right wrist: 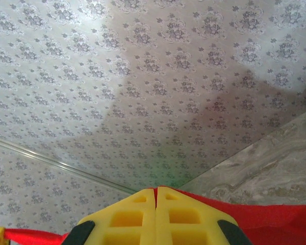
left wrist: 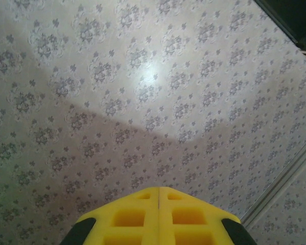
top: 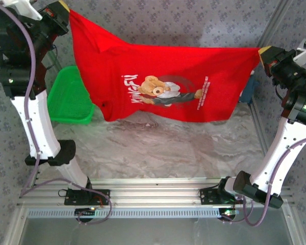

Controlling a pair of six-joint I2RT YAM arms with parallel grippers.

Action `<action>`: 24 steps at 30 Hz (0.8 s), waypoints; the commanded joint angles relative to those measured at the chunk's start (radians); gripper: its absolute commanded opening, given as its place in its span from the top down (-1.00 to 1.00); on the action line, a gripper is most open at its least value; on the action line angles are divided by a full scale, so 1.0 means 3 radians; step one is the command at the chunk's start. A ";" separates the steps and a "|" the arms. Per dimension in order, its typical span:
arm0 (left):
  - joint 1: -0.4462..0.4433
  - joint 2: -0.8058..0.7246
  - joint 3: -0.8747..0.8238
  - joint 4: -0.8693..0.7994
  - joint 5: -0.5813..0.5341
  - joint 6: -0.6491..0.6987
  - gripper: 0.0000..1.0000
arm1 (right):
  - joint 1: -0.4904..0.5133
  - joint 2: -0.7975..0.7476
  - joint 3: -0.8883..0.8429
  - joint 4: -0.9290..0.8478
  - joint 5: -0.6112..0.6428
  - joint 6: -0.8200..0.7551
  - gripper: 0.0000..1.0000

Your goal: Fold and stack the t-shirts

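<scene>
nearest us, the pale marbled table top (top: 168,148) lies bare, but blue and white cloths already lie at the back right, behind the red shirt, so by my reckoning the job is under way. up above it, here's the one bright red cloth t-shirt with a brown teddy-bear print (top: 143,66), stretched sideways in the air between the two arms, its lower edge hanging just over the table. the left gripper (top: 65,10) has its yellow fingers pressed tight together on the shirt's upper left corner, and the right gripper (top: 264,52) is pinched on the far right corner, red cloth bunched under its fingers in the wrist view (right wrist: 275,219). further back on the left sits one green plastic mesh basket (top: 69,99). count so far: one red shirt, more cloths at the back right, one basket, two grippers. laying flat, folding and stacking all remain for the red shirt.
</scene>
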 commanded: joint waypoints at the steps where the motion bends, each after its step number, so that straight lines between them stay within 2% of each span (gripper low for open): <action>1: 0.0021 0.0025 0.0088 0.0302 0.0043 -0.0054 0.91 | -0.0033 0.0078 -0.0123 0.0099 -0.0053 0.0040 1.00; 4: 0.0022 0.0125 0.0093 0.0324 0.0085 -0.0097 0.91 | -0.0026 0.0143 -0.0258 0.0194 -0.0035 -0.0010 1.00; 12: 0.0013 0.0498 0.0219 0.0666 0.0210 -0.0315 0.91 | 0.0062 0.0679 -0.0122 0.0463 0.0012 -0.0101 1.00; 19: 0.0065 0.0682 0.0314 0.0996 0.0234 -0.0403 0.91 | 0.0127 0.1355 0.0662 0.0751 -0.0024 0.0058 1.00; 24: 0.0281 0.0604 0.0319 0.1087 0.0328 -0.0453 0.90 | 0.0127 0.1661 0.1287 0.0712 -0.0163 0.0177 1.00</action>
